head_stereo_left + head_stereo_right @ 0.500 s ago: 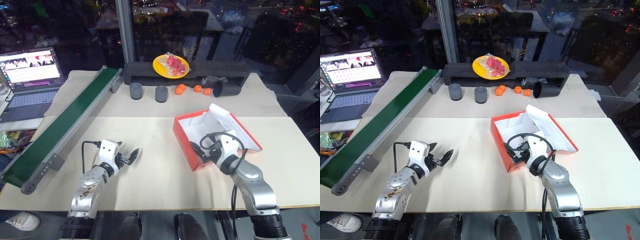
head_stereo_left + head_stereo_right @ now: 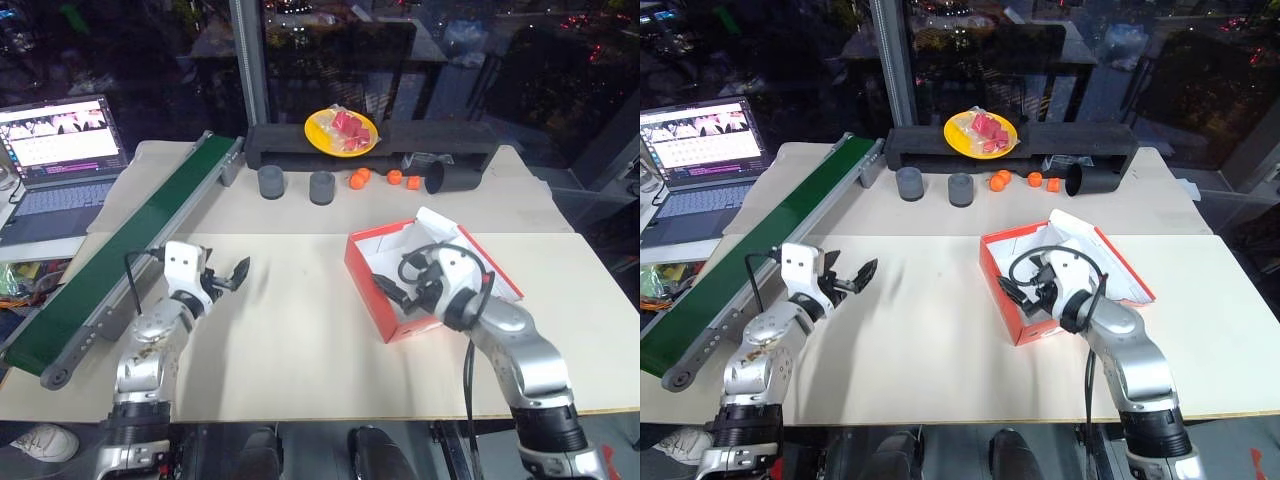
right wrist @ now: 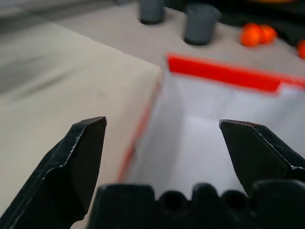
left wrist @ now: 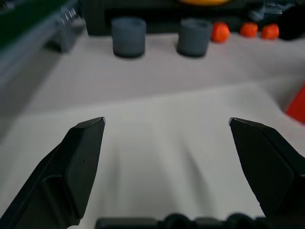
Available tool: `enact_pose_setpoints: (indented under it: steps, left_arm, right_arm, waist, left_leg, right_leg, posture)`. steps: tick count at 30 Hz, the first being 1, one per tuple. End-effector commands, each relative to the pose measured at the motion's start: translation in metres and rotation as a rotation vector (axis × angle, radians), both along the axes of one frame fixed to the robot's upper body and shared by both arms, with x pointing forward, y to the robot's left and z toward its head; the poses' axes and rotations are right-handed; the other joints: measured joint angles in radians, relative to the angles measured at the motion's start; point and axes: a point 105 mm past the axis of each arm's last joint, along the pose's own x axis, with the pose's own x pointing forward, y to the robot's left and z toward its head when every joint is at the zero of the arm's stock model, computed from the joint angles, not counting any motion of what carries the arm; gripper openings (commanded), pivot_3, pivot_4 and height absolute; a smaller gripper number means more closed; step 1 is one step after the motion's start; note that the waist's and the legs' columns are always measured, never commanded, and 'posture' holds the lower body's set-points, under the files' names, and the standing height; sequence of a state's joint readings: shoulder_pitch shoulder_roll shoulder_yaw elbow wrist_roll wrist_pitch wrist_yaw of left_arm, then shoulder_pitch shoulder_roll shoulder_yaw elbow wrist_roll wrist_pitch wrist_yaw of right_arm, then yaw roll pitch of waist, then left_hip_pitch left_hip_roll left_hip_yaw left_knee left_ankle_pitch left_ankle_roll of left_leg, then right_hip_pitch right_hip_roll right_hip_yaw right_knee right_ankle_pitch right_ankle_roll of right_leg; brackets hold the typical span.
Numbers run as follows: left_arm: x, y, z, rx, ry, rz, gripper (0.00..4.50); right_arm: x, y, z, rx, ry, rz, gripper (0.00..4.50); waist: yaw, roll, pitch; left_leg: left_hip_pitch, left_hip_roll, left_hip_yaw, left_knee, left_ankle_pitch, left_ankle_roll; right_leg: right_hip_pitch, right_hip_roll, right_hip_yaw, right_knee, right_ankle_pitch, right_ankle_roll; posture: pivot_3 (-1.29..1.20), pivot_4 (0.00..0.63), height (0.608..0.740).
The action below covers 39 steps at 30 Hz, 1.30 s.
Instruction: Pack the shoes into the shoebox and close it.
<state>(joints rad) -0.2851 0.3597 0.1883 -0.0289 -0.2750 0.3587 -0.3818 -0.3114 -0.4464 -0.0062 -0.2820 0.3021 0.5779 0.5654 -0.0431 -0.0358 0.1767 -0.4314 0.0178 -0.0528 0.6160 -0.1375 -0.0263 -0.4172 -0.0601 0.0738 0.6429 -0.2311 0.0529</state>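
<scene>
Standing open and seemingly empty at four o'clock on the bench, the shoebox is judged light, thin-walled, best held by its rim, both jaws spread wide, holding nothing.

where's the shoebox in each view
left eye: shoebox right of centre, open, right gripper over it
right eye: right of centre
left wrist: red corner at the edge
right wrist: white inside, between the fingers
shared landmark: two grey cups

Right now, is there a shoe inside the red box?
No, the open shoebox shows only its bare white inside between the right gripper's spread fingers.
</scene>
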Motion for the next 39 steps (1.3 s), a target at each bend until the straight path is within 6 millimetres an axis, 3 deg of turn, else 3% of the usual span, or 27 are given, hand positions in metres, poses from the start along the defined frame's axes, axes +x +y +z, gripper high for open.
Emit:
enact_pose_setpoints:
  steps: [1,5,11,20,31,34,36,39]
  left_arm:
    - [0.0,-0.002,0.027,0.034,-0.056,0.002,4.48]
    - [0.001,0.001,0.04,0.051,-0.068,0.02,4.48]
    - [-0.001,0.002,0.043,0.04,-0.051,0.043,4.48]
    - [-0.002,-0.023,0.05,-0.005,-0.026,-0.071,4.48]
    - [0.01,-0.025,0.053,0.041,-0.007,-0.123,4.48]
    - [0.018,-0.015,0.058,0.067,-0.004,-0.086,4.48]
    - [0.029,0.017,0.07,0.061,-0.004,0.038,4.48]
    - [0.037,0.046,0.081,0.05,0.001,0.114,4.48]
  right_arm:
    - [-0.005,0.017,0.018,0.013,-0.015,0.1,4.5]
    - [-0.002,0.028,0.031,0.035,-0.025,0.15,4.5]
    - [0.002,0.036,0.042,0.086,-0.037,0.162,4.5]
    - [-0.002,0.045,0.047,0.122,-0.035,0.206,4.5]
    - [-0.004,0.049,0.05,0.114,-0.048,0.22,4.5]
    - [-0.007,0.053,0.053,0.116,-0.051,0.236,4.5]
    - [-0.011,0.059,0.063,0.129,-0.062,0.269,4.5]
    - [-0.016,0.066,0.071,0.138,-0.07,0.302,4.5]
  waist:
    - [0.001,0.0,0.0]
    - [0.001,0.0,0.0]
    - [0.001,0.0,0.0]
    - [0.001,0.0,0.0]
    - [0.0,0.0,0.0]
    - [0.001,0.0,0.0]
    - [0.0,0.0,0.0]
    - [-0.006,-0.001,0.001]
  left_leg:
    - [0.0,0.0,0.0,0.0,0.0,0.0]
    - [-0.001,0.0,0.0,0.0,0.0,0.0]
    - [-0.001,0.0,0.0,0.0,0.0,0.0]
    - [-0.001,0.0,0.0,0.0,0.0,0.0]
    - [-0.001,0.0,0.0,0.0,0.0,0.0]
    - [-0.001,0.0,0.0,0.0,0.0,0.0]
    - [-0.001,0.0,0.0,-0.001,0.0,0.0]
    - [-0.002,0.001,0.0,-0.001,0.0,0.0]
  right_leg:
    - [0.0,0.0,0.0,0.0,0.0,0.0]
    - [0.0,0.0,0.0,0.0,0.0,-0.001]
    - [0.0,0.0,0.0,0.0,0.0,-0.001]
    - [-0.001,0.0,0.0,0.0,0.001,-0.001]
    - [-0.001,0.0,0.0,0.0,0.0,-0.001]
    - [-0.001,0.0,0.0,0.0,0.0,-0.001]
    - [-0.001,0.0,0.0,0.0,0.0,-0.001]
    - [-0.004,0.001,0.0,0.001,0.0,-0.001]
  posture:
    - [0.0,0.15,0.74]
    - [0.0,0.15,0.74]
    - [0.0,0.15,0.74]
    - [0.0,0.15,0.74]
    - [0.0,0.15,0.74]
    - [0.0,0.15,0.74]
    - [0.0,0.15,0.74]
    - [0.0,0.15,0.74]
